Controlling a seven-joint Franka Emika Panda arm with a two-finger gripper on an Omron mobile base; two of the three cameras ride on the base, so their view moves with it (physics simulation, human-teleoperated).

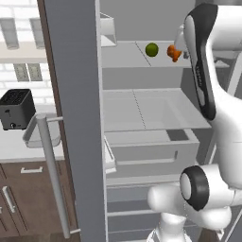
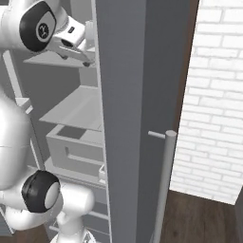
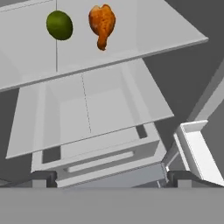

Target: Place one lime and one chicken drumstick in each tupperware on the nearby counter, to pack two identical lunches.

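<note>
A green lime [image 3: 59, 25] and an orange-brown chicken drumstick [image 3: 102, 24] lie side by side on the upper shelf of the open fridge, the lime [image 1: 151, 49] left of the drumstick [image 1: 173, 52]. My gripper [image 3: 111, 179] hangs in front of that shelf, apart from both, open wide with nothing between its fingers. The hand [image 2: 71, 40] reaches into the fridge at shelf height. One pale tupperware [image 1: 29, 136] sits on the counter [image 1: 14, 153] to the left, partly behind the door handle.
The open fridge door [image 1: 75, 118] with its long bar handle [image 1: 52, 175] stands between the fridge and the counter. A black toaster [image 1: 16, 109] sits on the counter. Below the shelf are a second shelf [image 3: 96, 109] and a drawer [image 3: 100, 159]. A brick wall [image 2: 213, 95] is at the right.
</note>
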